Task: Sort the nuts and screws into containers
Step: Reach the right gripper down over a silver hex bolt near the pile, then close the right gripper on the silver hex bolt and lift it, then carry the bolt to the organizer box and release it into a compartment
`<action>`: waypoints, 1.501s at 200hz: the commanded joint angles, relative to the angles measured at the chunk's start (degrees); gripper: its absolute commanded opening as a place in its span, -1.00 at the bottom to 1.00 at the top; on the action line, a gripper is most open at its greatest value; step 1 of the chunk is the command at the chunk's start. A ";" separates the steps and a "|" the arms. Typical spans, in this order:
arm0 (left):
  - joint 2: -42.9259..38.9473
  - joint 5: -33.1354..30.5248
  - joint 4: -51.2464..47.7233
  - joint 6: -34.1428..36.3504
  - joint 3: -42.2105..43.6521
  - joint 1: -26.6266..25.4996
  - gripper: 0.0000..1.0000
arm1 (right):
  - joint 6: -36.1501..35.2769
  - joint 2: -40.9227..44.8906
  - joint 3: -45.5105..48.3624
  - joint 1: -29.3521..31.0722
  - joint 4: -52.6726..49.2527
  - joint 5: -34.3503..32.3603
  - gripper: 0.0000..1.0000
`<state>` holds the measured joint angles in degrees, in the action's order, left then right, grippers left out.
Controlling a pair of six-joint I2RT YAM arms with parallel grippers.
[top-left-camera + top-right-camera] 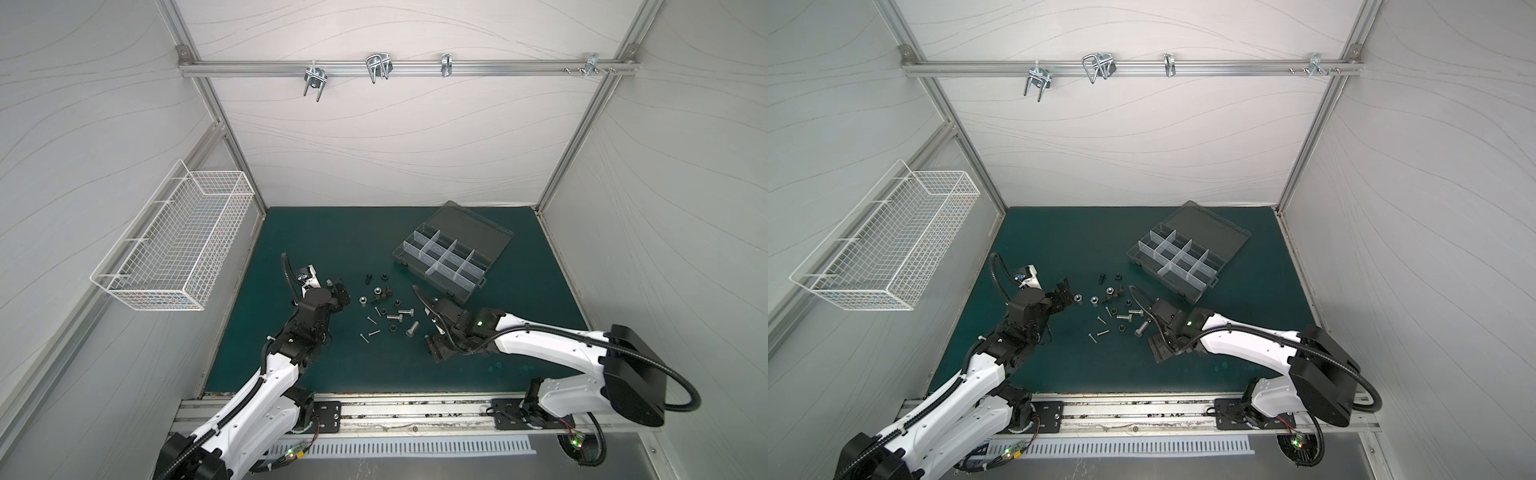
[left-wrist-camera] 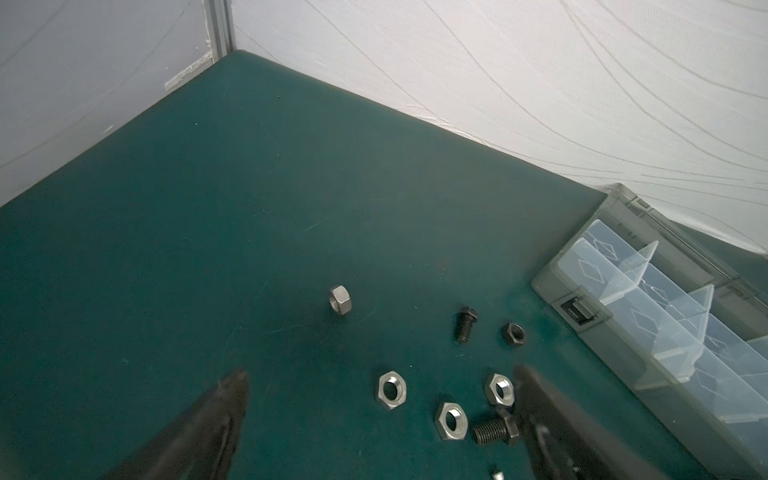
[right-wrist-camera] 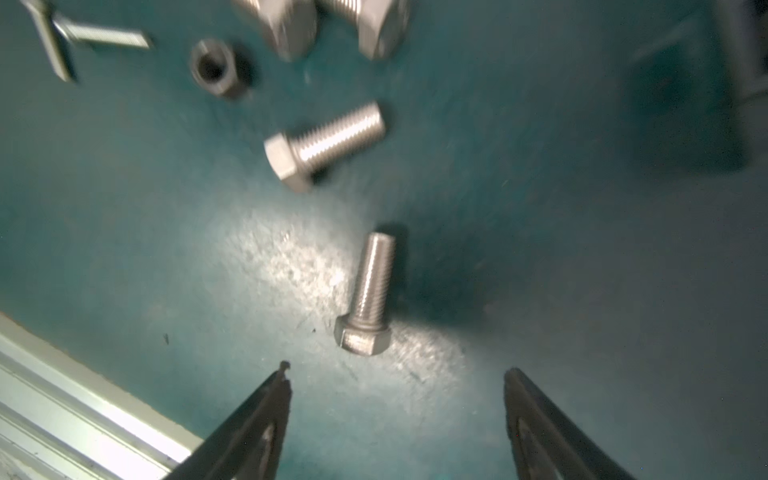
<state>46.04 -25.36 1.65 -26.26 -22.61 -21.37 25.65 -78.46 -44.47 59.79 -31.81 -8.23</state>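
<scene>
We have the right tool (image 3: 399,370) with its jaws apart and nothing between them, low over the green bench (image 1: 332,232). Just ahead of its tips lies a thick silver hex-head bolt (image 3: 368,299), flat on the bench with its head toward the tool and its shank pointing away. It is not yet between the jaws. A second bolt (image 3: 324,143) lies apart from it, further on.

We judge the near bolt to be solid steel: stiff, dense for its size, and smooth enough to slip. The round shank will roll if only one jaw nudges it. We would take it across the threaded shank just behind the head, where the ridges give some bite and the head stops it sliding out.

The left tool (image 2: 381,371) is spread wide and empty over the silver nuts (image 2: 392,390). These lie flat and thin, except one standing on edge, so we would pinch them across opposite flats.

The open organizer box (image 1: 453,259) sits just beyond the scattered pieces, and its compartments look empty in both top views
</scene>
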 commanded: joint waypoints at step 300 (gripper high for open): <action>0.40 -3.20 -3.51 -1.45 -2.31 -0.15 0.99 | -15.40 -7.55 -21.37 -14.95 -6.11 -7.95 -0.98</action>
<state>46.70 -28.73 -2.04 -27.64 -22.59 -21.43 14.39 -86.87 -63.00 49.23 -36.53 -13.23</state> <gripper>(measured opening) 0.996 0.272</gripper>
